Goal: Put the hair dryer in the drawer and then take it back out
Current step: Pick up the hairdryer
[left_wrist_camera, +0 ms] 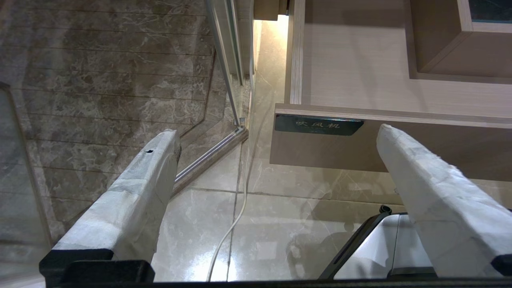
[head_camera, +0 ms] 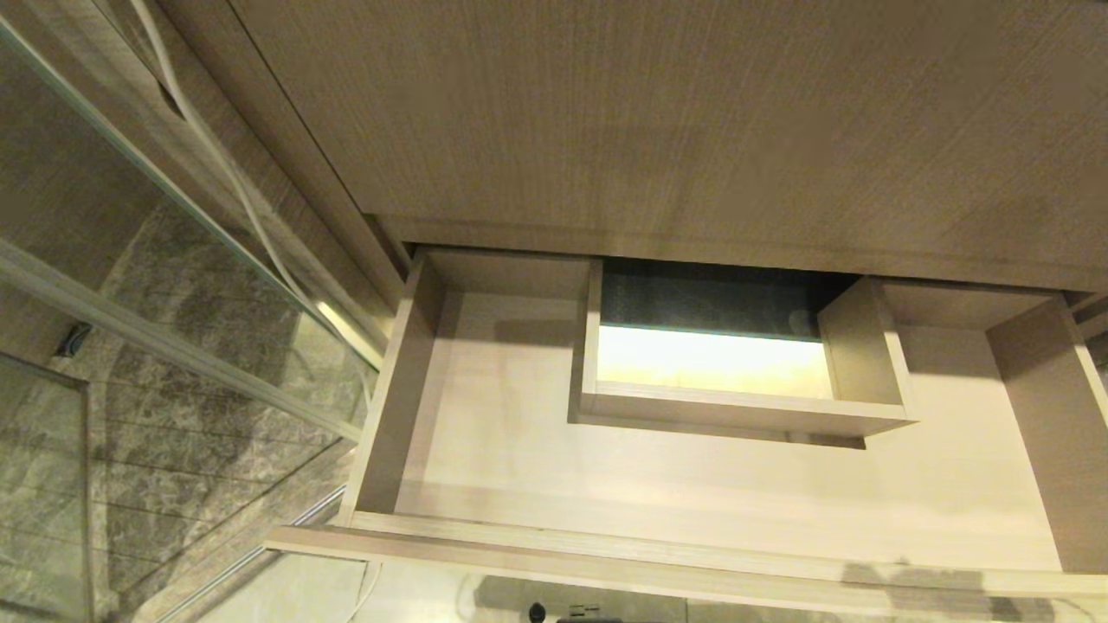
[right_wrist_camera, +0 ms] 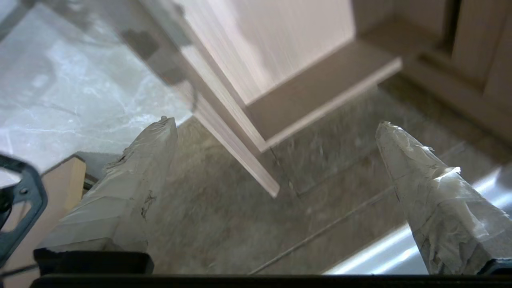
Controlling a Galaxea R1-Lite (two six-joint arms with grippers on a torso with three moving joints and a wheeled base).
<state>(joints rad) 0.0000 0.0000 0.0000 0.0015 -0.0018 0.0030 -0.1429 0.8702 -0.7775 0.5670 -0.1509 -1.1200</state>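
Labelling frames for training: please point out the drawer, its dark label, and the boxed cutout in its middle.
drawer (head_camera: 692, 484): head view, bare floor of the open drawer.
dark label (left_wrist_camera: 319, 124): left wrist view, middle of the plate on the drawer front.
boxed cutout (head_camera: 744, 414): head view, its front wall.

We see the drawer (head_camera: 415, 433) pulled out with its top open, so we have free entry from above onto its pale floor on the left, the right and along the front. The boxed cutout (head_camera: 744, 407) blocks the middle rear, and the wood panel (head_camera: 658, 112) overhangs the back edge. A glass partition (head_camera: 173, 285) hems in the left side.
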